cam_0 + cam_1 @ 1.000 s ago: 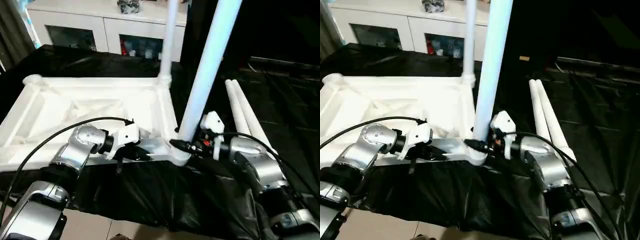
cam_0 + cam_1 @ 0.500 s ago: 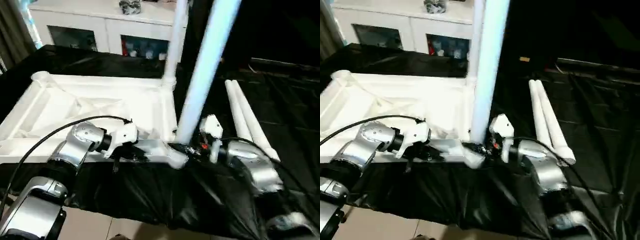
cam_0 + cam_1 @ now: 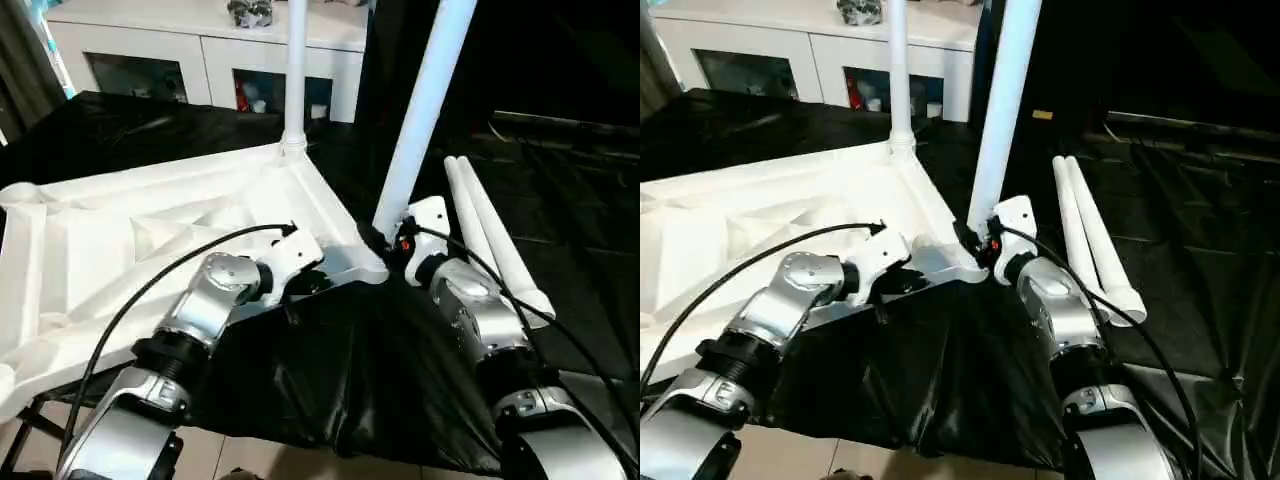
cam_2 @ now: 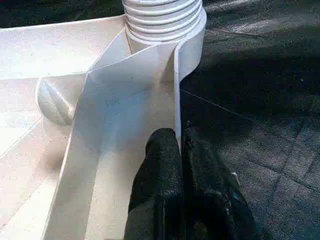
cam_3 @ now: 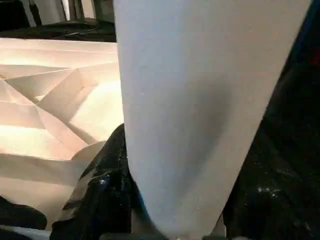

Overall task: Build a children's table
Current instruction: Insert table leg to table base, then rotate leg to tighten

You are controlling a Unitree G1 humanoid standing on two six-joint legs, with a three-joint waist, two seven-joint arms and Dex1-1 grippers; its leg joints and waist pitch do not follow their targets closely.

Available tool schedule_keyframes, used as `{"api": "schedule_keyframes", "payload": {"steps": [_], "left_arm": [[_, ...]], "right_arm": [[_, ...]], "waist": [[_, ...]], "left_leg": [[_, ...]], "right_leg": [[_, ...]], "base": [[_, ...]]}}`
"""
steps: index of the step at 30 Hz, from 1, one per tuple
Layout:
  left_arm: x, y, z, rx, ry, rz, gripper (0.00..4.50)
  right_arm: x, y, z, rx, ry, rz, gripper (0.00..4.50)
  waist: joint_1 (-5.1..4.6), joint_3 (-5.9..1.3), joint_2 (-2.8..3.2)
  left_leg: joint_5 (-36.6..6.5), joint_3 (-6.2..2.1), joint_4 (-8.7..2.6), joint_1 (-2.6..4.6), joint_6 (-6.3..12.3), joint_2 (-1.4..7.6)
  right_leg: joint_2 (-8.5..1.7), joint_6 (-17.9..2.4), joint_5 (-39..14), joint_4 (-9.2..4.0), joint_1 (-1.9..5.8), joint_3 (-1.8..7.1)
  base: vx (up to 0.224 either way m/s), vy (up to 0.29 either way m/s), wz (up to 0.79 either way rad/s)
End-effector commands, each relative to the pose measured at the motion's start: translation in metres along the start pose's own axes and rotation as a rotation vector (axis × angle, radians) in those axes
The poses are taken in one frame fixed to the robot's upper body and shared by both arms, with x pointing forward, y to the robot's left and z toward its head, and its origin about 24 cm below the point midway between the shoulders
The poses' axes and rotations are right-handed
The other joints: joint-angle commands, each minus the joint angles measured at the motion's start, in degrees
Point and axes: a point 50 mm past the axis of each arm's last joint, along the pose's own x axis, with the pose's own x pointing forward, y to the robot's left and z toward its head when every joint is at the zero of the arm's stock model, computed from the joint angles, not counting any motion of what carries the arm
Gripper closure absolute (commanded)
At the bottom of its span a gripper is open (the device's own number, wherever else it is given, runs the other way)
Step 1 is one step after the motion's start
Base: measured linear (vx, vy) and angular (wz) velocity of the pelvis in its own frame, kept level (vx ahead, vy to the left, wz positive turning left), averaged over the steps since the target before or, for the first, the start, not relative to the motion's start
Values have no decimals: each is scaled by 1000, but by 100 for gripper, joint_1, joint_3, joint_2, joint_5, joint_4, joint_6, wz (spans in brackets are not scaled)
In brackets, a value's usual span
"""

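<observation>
Over at nine o'clock lies the white ribbed plastic tabletop point(image 3: 150, 225), upside down on the black-draped table point(image 3: 560, 190), its underside up so the corner sockets face the ceiling. The left gripper point(image 4: 178, 150) is clamped tight on the tabletop's thin rim wall, just short of a corner socket, apparently to brace the top while a leg goes in. At twelve o'clock one white tapered tube leg point(image 3: 295, 70) already stands upright in the far corner socket point(image 3: 292, 148). Moving toward three o'clock, the right gripper point(image 3: 975, 243) grips a second leg point(image 3: 425, 100) near its base, fingers either side, holding it steeply tilted at the near corner socket point(image 3: 975, 272); whether it's seated, I can't tell. Farther right, two spare legs point(image 3: 490, 240) lie side by side, touching.
</observation>
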Motion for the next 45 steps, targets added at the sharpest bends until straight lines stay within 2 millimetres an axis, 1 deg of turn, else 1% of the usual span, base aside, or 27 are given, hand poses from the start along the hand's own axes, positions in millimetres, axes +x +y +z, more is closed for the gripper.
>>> {"api": "schedule_keyframes", "payload": {"steps": [1, 4, 5, 6, 7, 9, 11, 12, 14, 15, 16, 18, 19, 21, 23, 24, 26, 27, 28, 30, 32, 33, 35, 39, 41, 44, 45], "left_arm": [[15, -13, 18, 34, -57, -31, 450], [12, -12, 16, 37, -43, -23, 450], [10, -11, 15, 46, -39, -23, 450], [9, -12, 15, 49, -38, -22, 450], [9, -12, 15, 49, -38, -22, 450], [8, -12, 15, 53, -41, -23, 450], [8, -11, 15, 58, -43, -23, 450], [7, -11, 15, 61, -45, -29, 450], [6, -10, 14, 65, -49, -35, 450], [4, -9, 13, 69, -54, -43, 450], [3, -9, 13, 75, -54, -45, 450], [-1, -7, 12, 88, -59, -57, 450], [-2, -6, 12, 89, -59, -58, 450], [-6, -4, 10, 105, -61, -73, 450], [-10, -3, 8, 119, -64, -90, 450], [-13, -2, 8, 131, -66, -101, 450], [-15, -1, 7, 146, -67, -111, 450], [-17, 0, 6, 151, -67, -122, 450], [-18, 0, 6, 153, -68, -128, 450], [-23, 2, 3, 170, -63, -159, 450], [-25, 2, 2, 180, -63, -184, 450], [-29, 1, 1, 187, -72, -227, 450], [-32, 1, 1, 186, -80, -262, 450], [-36, 2, -3, 198, -66, -317, 450], [-38, 3, -5, 208, -52, -344, 450], [-39, 4, -6, 215, -44, -358, 450], [-41, 5, -7, 223, -35, -368, 450]], "right_arm": [[1, 21, -38, 62, 157, 47, 261], [1, 24, -40, 68, 158, 42, 261], [2, 25, -40, 57, 164, 37, 261], [3, 26, -40, 64, 166, 29, 261], [3, 26, -40, 65, 166, 29, 261], [5, 26, -37, 68, 148, 33, 261], [6, 26, -35, 67, 135, 30, 261], [7, 26, -34, 75, 127, 36, 226], [8, 25, -28, 91, 96, 57, 226], [8, 24, -22, 96, 66, 82, 203], [8, 24, -20, 97, 58, 91, 186], [6, 22, -15, 78, 38, 134, 182], [6, 21, -14, 76, 37, 138, 170], [3, 19, -10, 53, 30, 179, 141], [-1, 16, -8, 31, 31, 214, 137], [-3, 14, -7, 14, 36, 241, 110], [-7, 12, -6, -12, 50, 278, 102], [-9, 11, -6, -28, 61, 303, 102], [-11, 11, -6, -37, 67, 317, 83], [-18, 9, -8, -101, 110, 384, 61], [-22, 7, -8, -128, 128, 424, 61], [-27, 6, -7, -149, 140, 481, 61], [-32, 5, -6, -163, 151, 528, 61], [-39, 3, -6, -205, 193, 614, 61], [-43, 3, -6, -219, 216, 651, 89], [-44, 2, -5, -226, 224, 669, 101], [-45, 2, -6, -233, 239, 688, 127]], "waist": [[-11, -233, 20], [-29, -221, 27], [-35, -221, 45], [-48, -229, 41], [-50, -229, 56], [-71, -233, 51], [-77, -232, 52], [-82, -228, 58], [-84, -226, 48], [-84, -232, 41], [-81, -240, 41], [-73, -259, 38], [-70, -264, 31], [-52, -286, 28], [-35, -295, 35], [-31, -301, 30], [-19, -327, 39], [-26, -321, 54], [-20, -325, 54], [-10, -332, 58], [3, -324, 62], [11, -328, 49], [30, -324, 46], [64, -313, 41], [100, -316, 40], [129, -312, 50], [140, -311, 58]], "left_leg": [[-1621, -186, -415, 147, 8, 384], [-1915, -206, -443, 166, -117, 396], [-1987, -215, -454, 172, -157, 402], [-1992, -220, -464, 165, -180, 400], [-1994, -222, -467, 168, -191, 404], [-1958, -220, -473, 154, -185, 404], [-1979, -213, -470, 159, -176, 397], [-2048, -211, -469, 169, -186, 395], [-2103, -212, -468, 168, -183, 394], [-2077, -217, -468, 157, -163, 396], [-2005, -216, -465, 152, -151, 398], [-1721, -197, -443, 140, -47, 394], [-1604, -189, -433, 132, -4, 391], [-1113, -167, -380, 115, 214, 375], [-907, -164, -354, 109, 349, 374], [-829, -161, -342, 111, 410, 374], [-666, -157, -311, 113, 494, 376], [-613, -154, -305, 110, 540, 379], [-590, -156, -303, 111, 558, 384], [-601, -154, -289, 124, 567, 390], [-598, -154, -288, 110, 564, 391], [-656, -145, -278, 113, 573, 393], [-655, -137, -271, 100, 577, 394], [-785, -130, -269, 110, 537, 403], [-806, -131, -266, 116, 506, 401], [-865, -130, -266, 118, 442, 407], [-906, -131, -269, 118, 412, 407]], "right_leg": [[-454, -1215, -760, -517, 64, 265], [-460, -1112, -1247, -558, 36, 268], [-455, -1079, -1299, -566, 26, 271], [-445, -1064, -1238, -555, 32, 267], [-446, -1068, -1188, -552, 28, 268], [-439, -1096, -996, -538, 39, 262], [-439, -1105, -998, -547, 31, 262], [-442, -1108, -1080, -559, 19, 267], [-450, -1095, -1181, -570, 17, 274], [-453, -1078, -1180, -569, 27, 274], [-453, -1081, -1099, -560, 35, 274], [-440, -1166, -628, -519, 59, 271], [-438, -1192, -464, -503, 72, 268], [-433, -1299, 193, -441, 112, 257], [-433, -1354, 505, -412, 132, 248], [-424, -1390, 632, -392, 142, 241], [-418, -1441, 886, -356, 146, 234], [-406, -1476, 1013, -347, 132, 230], [-402, -1498, 1060, -333, 135, 223], [-390, -1523, 1081, -325, 132, 210], [-395, -1537, 1114, -314, 131, 208], [-397, -1547, 1081, -316, 138, 207], [-395, -1570, 1070, -304, 136, 202], [-405, -1602, 790, -320, 120, 205], [-404, -1588, 709, -318, 116, 204], [-419, -1595, 632, -310, 100, 215], [-423, -1593, 573, -315, 99, 215]], "base": [[0, 0, 0], [0, 0, 0], [0, 0, 0], [0, 0, 0], [0, 0, 0], [0, 0, 0], [0, 0, 0], [0, 0, 0], [0, 0, 0], [0, 0, 0], [0, 0, 0], [0, 0, 0], [0, 0, 0], [0, 0, 0], [0, 0, 0], [0, 0, 0], [0, 0, 0], [0, 0, 0], [0, 0, 0], [0, 0, 0], [0, 0, 0], [0, 0, 0], [0, 0, 0], [0, 0, 0], [0, 0, 0], [0, 0, 0], [0, 0, 0]]}}
